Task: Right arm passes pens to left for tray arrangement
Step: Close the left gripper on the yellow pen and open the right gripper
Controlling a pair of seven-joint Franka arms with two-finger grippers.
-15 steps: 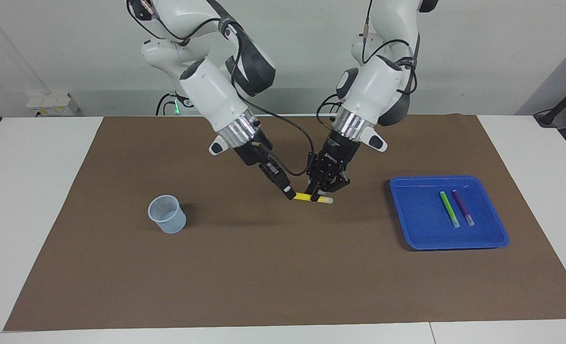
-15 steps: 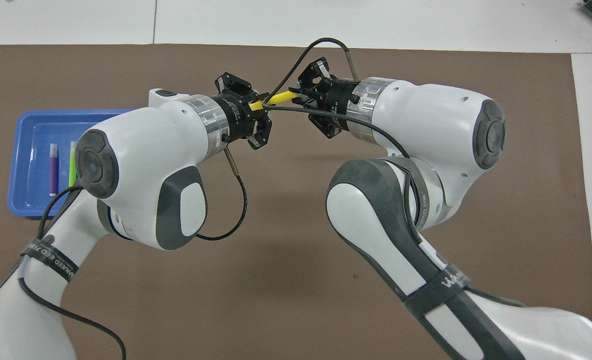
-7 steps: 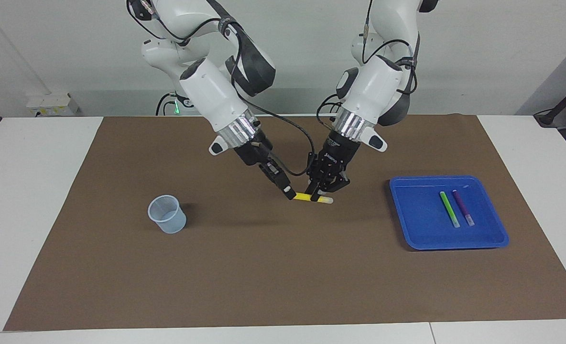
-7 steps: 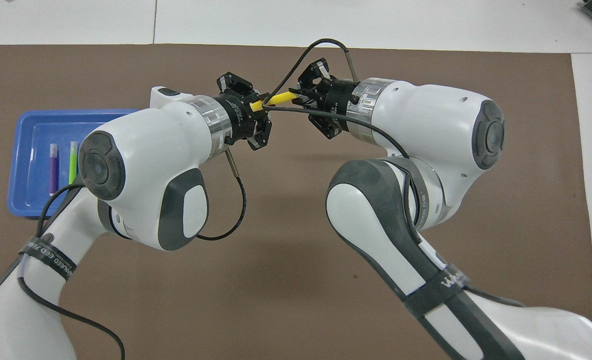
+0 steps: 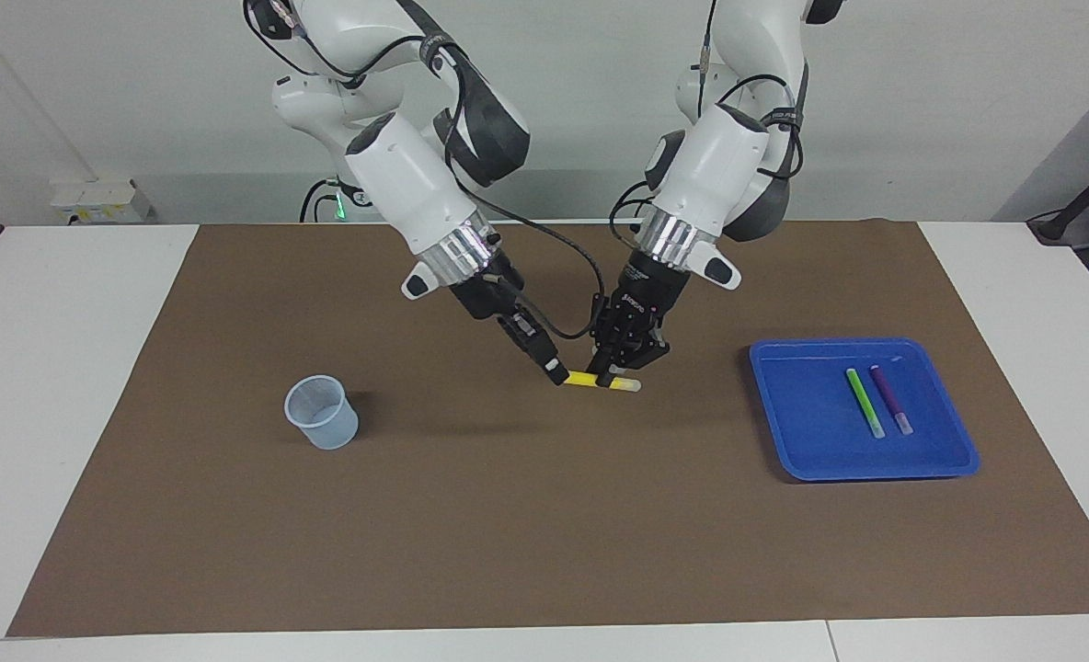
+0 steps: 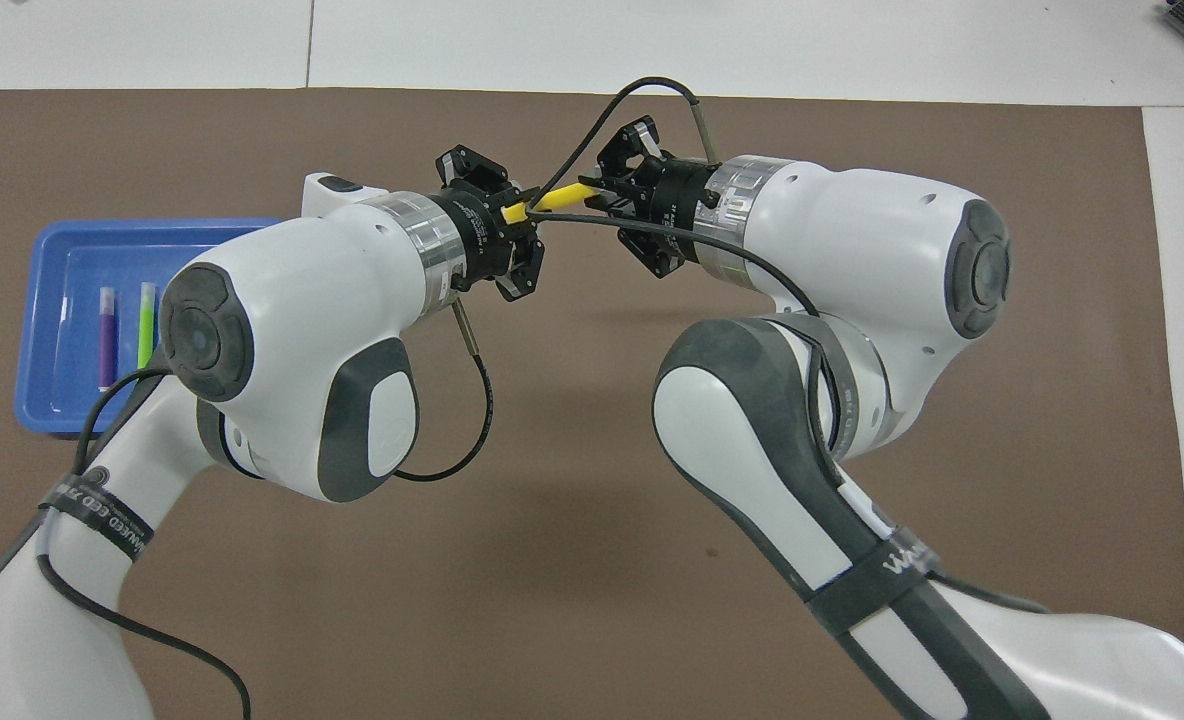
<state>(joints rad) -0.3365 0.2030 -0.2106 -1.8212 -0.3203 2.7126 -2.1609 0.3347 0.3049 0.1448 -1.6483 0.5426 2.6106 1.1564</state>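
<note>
Both hands grip the yellow pen (image 5: 590,380) at once, over the brown mat (image 5: 508,533) on the tabletop, between the clear cup (image 5: 322,412) and the blue tray (image 5: 940,464). The right hand (image 5: 555,371) is clamped on the pen's end toward the cup; the left hand (image 5: 611,375) is clamped near its pale cap end, toward the tray. The pen lies level. In the tray the green pen (image 5: 864,402) and the purple pen (image 5: 889,398) lie side by side.

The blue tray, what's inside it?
Inside the blue tray lie a green pen and a purple pen, side by side. In the overhead view the left arm covers one corner.
</note>
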